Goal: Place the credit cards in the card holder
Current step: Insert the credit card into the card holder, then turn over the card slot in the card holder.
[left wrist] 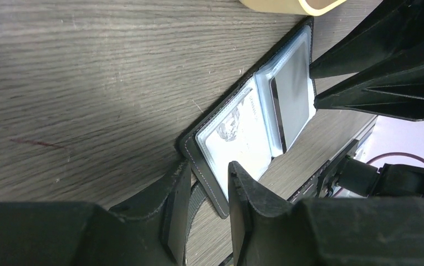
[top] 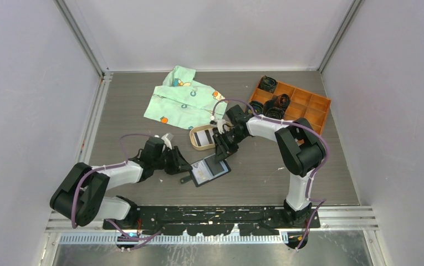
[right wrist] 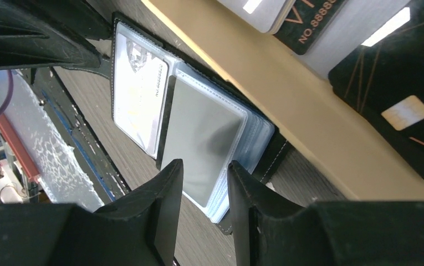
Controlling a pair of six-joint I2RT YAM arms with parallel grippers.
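The black card holder [top: 212, 170] lies open on the table just in front of the tan tray. Its left page holds a whitish card [left wrist: 237, 138]. A grey card [right wrist: 198, 141] lies at its right page on the clear sleeves; it also shows in the left wrist view [left wrist: 292, 94]. My left gripper [top: 183, 166] is open, its jaws on either side of the holder's left edge and snap strap [left wrist: 208, 166]. My right gripper [top: 219, 155] is open just above the grey card's near end [right wrist: 204, 164], holding nothing. Several black cards [right wrist: 398, 83] and a grey card lie in the tray.
The tan oval tray [top: 195, 145] sits just beyond the holder's far edge [right wrist: 265, 83]. A green patterned cloth [top: 184, 100] lies behind it. An orange compartment box [top: 309, 108] with black rolled items stands at the back right. Grey walls surround the table.
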